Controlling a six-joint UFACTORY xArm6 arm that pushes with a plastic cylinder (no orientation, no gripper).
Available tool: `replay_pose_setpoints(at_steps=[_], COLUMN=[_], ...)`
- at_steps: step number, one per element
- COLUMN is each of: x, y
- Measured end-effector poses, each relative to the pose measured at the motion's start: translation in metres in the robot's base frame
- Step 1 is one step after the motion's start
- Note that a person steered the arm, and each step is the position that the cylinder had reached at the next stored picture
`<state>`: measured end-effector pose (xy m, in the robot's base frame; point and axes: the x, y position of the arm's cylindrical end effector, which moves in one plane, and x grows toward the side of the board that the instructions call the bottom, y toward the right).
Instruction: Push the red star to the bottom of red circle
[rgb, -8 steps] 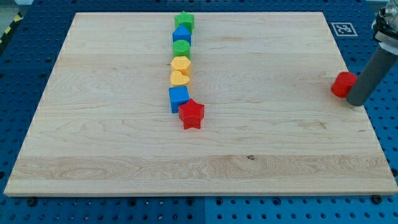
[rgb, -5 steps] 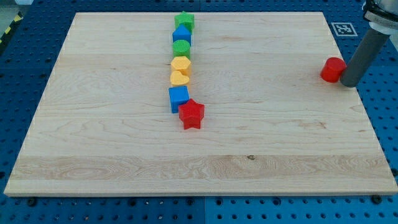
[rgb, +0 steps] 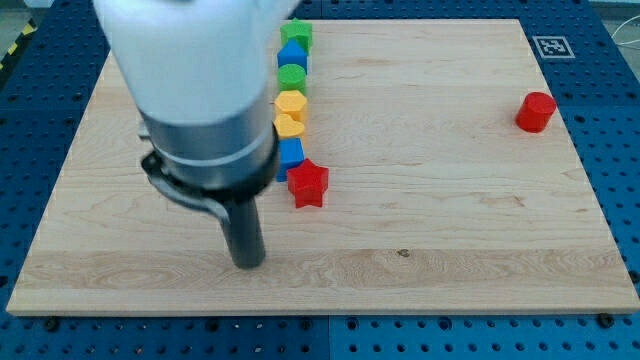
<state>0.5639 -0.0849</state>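
Observation:
The red star (rgb: 309, 184) lies near the board's middle, at the lower end of a column of blocks. The red circle (rgb: 536, 112) stands alone near the board's right edge. My tip (rgb: 247, 262) rests on the board below and to the left of the red star, a short gap apart from it. The arm's large body hides the board's upper left and part of the column.
The column above the red star holds a blue block (rgb: 291, 153), a yellow heart-like block (rgb: 290, 125), a yellow hexagon (rgb: 291, 103), a green circle (rgb: 292, 76), a blue block (rgb: 293, 56) and a green star (rgb: 297, 35). A marker tag (rgb: 553, 46) sits off the board's top right corner.
The rod left the red circle at the right edge and now stands at the lower left of the red star. The red circle stayed where it was pushed, up and left.

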Motion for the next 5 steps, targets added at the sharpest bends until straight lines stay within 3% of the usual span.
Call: replay_pose_setpoints(at_steps=[1, 3, 4, 5], x=[-0.033, -0.051, -0.071, -0.057], y=[0.005, 0.099, 0.104, 0.062])
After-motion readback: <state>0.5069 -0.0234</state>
